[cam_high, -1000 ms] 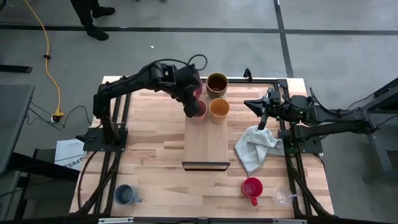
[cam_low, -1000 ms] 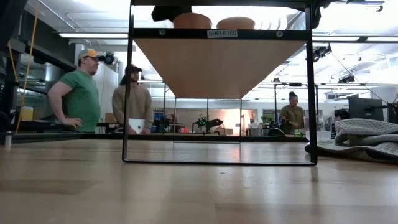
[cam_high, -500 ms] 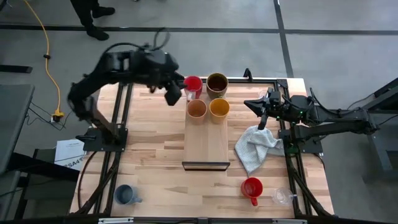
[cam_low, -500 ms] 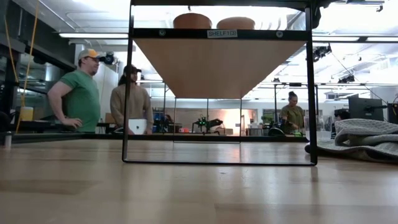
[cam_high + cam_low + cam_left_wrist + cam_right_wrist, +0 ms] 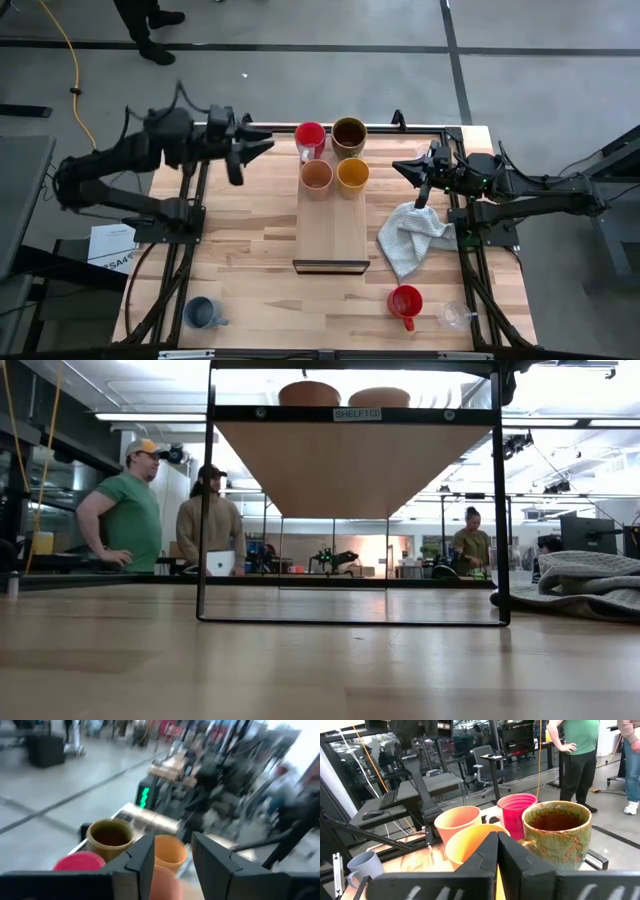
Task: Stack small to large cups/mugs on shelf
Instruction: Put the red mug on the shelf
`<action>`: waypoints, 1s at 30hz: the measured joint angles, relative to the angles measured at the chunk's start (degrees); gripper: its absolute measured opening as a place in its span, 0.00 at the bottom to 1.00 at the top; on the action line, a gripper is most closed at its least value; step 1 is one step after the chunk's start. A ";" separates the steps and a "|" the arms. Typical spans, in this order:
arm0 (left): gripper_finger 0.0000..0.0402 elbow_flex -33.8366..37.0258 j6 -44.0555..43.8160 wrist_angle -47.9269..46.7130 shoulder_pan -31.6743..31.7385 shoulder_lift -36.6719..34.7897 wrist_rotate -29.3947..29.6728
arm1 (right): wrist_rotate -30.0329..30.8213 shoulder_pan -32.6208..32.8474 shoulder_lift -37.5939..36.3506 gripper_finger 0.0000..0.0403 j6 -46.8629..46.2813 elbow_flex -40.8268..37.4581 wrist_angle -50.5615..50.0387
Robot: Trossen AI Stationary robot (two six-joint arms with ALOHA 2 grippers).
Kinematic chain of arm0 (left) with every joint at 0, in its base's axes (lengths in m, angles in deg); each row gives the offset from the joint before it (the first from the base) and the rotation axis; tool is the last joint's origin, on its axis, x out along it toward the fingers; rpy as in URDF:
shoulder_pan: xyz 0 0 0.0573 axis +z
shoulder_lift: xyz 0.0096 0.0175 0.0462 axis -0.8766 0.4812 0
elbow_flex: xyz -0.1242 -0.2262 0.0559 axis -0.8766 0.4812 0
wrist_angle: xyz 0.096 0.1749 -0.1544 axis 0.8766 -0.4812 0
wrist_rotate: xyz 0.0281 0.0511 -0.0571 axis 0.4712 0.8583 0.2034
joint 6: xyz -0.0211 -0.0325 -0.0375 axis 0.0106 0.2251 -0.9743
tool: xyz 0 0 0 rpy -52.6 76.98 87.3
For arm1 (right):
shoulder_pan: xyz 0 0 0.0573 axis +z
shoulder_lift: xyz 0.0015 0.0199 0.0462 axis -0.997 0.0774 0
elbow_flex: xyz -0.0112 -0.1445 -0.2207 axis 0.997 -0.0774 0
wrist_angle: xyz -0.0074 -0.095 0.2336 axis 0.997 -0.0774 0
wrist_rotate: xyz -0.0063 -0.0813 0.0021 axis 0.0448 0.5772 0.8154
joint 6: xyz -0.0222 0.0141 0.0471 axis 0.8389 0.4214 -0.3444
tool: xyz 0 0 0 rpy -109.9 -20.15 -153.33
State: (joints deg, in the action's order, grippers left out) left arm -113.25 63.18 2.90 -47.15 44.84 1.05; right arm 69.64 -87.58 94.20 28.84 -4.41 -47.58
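Four mugs stand at the far end of the shelf (image 5: 333, 230): a red mug (image 5: 310, 136), an olive-brown mug (image 5: 349, 133) and two orange cups (image 5: 317, 175) (image 5: 352, 174). My left gripper (image 5: 268, 139) hangs open and about level over the table's far left, left of the red mug, holding nothing; its wrist view looks past the open fingers (image 5: 173, 840) at the mugs. My right gripper (image 5: 405, 167) waits shut at the table's right, level, pointing at the shelf. A second red mug (image 5: 405, 302), a clear glass cup (image 5: 455, 316) and a blue cup (image 5: 200, 313) stand on the table's near part.
A pale grey cloth (image 5: 412, 237) lies crumpled on the table right of the shelf. The shelf stands raised on a thin dark frame (image 5: 203, 510). People stand in the room beyond the table (image 5: 125, 510).
My left gripper has drawn back from the left orange cup on the shelf, going up and toward the table's left edge, and has tipped from pointing down to about level. The orange cup stays standing on the shelf where it was left.
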 joint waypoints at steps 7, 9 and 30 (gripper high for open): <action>0.29 21.25 -5.20 21.18 0.15 -11.89 -1.52 | 0.00 0.01 0.00 0.00 0.00 0.00 0.25; 0.29 24.27 -6.33 21.67 0.15 -13.48 -1.14 | 0.00 0.02 0.00 0.00 0.02 0.00 0.39; 0.29 27.27 -5.90 20.88 0.15 -15.69 -0.69 | -0.02 0.01 -0.02 0.00 -4.93 0.08 0.57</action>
State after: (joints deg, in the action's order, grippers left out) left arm -85.98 57.28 23.78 -46.99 29.15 0.36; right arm 69.62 -87.57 94.17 23.91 -4.33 -47.01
